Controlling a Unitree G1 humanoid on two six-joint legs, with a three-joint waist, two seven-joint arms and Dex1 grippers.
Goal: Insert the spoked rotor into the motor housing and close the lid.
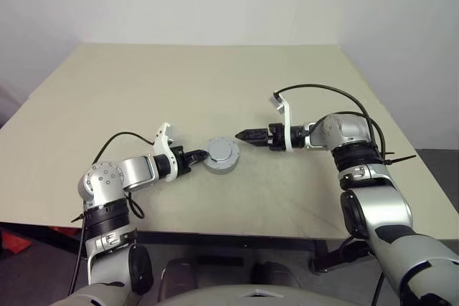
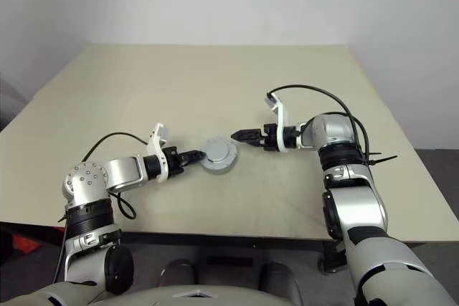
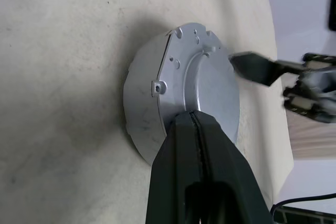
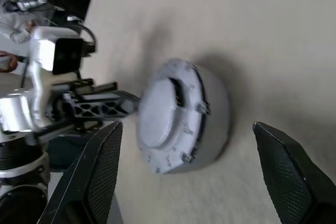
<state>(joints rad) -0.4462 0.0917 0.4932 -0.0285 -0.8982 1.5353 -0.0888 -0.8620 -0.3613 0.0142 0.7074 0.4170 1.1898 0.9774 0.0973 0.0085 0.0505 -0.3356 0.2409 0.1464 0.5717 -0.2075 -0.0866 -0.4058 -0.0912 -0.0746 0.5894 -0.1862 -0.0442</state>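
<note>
The motor housing (image 1: pixel 215 165) sits mid-table as a round silver puck, with the grey lid (image 1: pixel 221 150) lying flat on top of it. The spoked rotor is hidden. My left gripper (image 1: pixel 201 155) is shut and empty, and its tips rest against the lid's left edge, as the left wrist view (image 3: pixel 192 113) shows close up. My right gripper (image 1: pixel 241 135) hovers just right of the housing, pointing left at it. It is open, with its fingers (image 4: pixel 100 166) spread wide, still short of the housing (image 4: pixel 210 114).
The tan table (image 1: pixel 215 84) runs wide behind and beside the housing. Its front edge (image 1: pixel 237 233) lies close below the arms. A white wall stands behind the table. Black cables loop above each wrist.
</note>
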